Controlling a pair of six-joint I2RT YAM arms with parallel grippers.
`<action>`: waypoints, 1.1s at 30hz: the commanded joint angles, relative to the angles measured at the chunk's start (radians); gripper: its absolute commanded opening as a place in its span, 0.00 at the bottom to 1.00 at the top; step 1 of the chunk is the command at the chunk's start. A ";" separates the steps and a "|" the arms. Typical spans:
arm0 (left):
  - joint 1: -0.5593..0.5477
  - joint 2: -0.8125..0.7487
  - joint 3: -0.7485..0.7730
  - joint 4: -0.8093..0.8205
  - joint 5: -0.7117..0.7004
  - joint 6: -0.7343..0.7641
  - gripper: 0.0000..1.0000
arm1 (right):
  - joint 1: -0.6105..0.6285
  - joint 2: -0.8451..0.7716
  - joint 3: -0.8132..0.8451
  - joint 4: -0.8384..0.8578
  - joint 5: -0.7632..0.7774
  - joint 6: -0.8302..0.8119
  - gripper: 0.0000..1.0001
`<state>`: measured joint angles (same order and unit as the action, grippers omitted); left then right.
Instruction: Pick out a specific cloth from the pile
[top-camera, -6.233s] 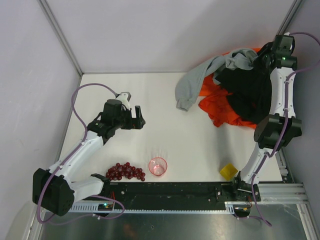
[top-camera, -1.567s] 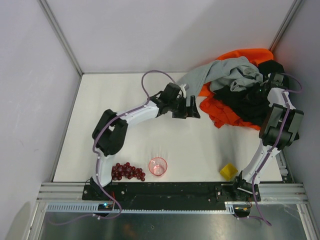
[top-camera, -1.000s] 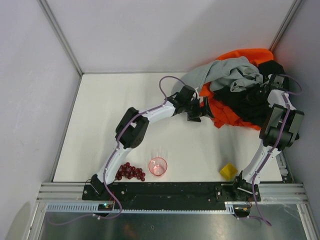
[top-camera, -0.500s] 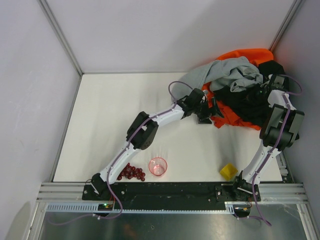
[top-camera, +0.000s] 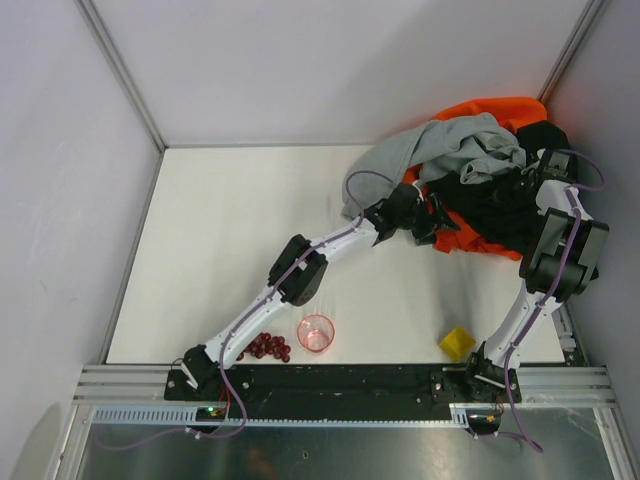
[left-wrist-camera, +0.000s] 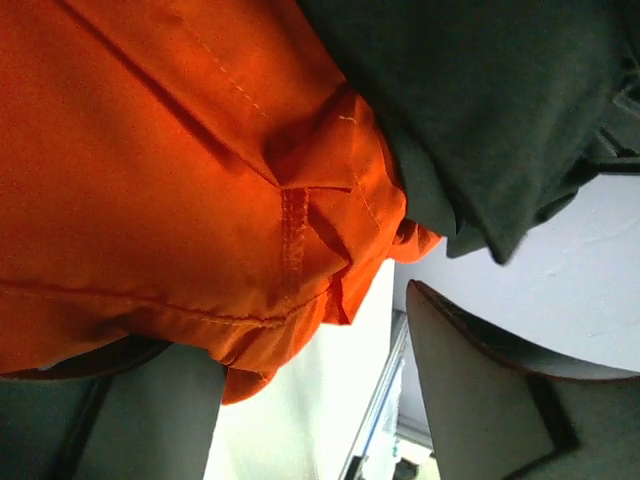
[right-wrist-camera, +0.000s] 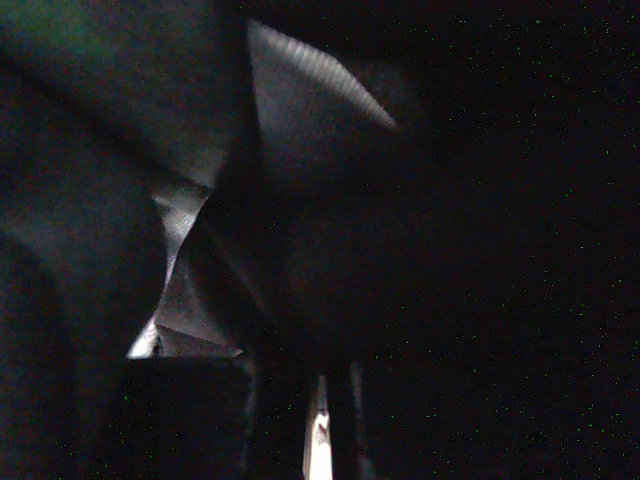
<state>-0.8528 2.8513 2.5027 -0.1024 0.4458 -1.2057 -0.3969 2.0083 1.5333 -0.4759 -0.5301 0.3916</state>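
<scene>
L gripper (top-camera: 424, 219) is at the near-left edge of the garment pile (top-camera: 462, 146) in the table's far-right corner. Its jaws are apart, straddling the hem of the thin deep red-orange fabric cloth (left-wrist-camera: 200, 180), which lies under a black cloth (left-wrist-camera: 480, 110). R gripper (top-camera: 522, 184) is buried in the pile w/ jaws closed; can't tell on what.

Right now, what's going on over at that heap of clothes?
The left gripper is at the near edge of the pile. Its jaws are open around the hem of the red-orange cloth and not yet clamped on it. The right gripper is shut and buried in the black cloth deeper in the pile. What it holds, if anything, is hidden.
</scene>
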 joint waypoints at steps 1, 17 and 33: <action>-0.011 0.057 0.016 0.066 -0.072 -0.034 0.69 | -0.019 0.032 -0.036 -0.052 0.052 0.016 0.00; -0.016 -0.011 -0.066 0.291 -0.041 0.059 0.03 | -0.006 0.025 -0.033 -0.063 0.057 0.005 0.00; 0.041 -0.314 -0.409 0.325 0.093 0.246 0.01 | -0.003 -0.008 -0.032 -0.070 0.035 -0.004 0.00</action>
<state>-0.8177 2.6972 2.1479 0.2211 0.4801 -1.0611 -0.3958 2.0060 1.5314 -0.4755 -0.5335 0.3882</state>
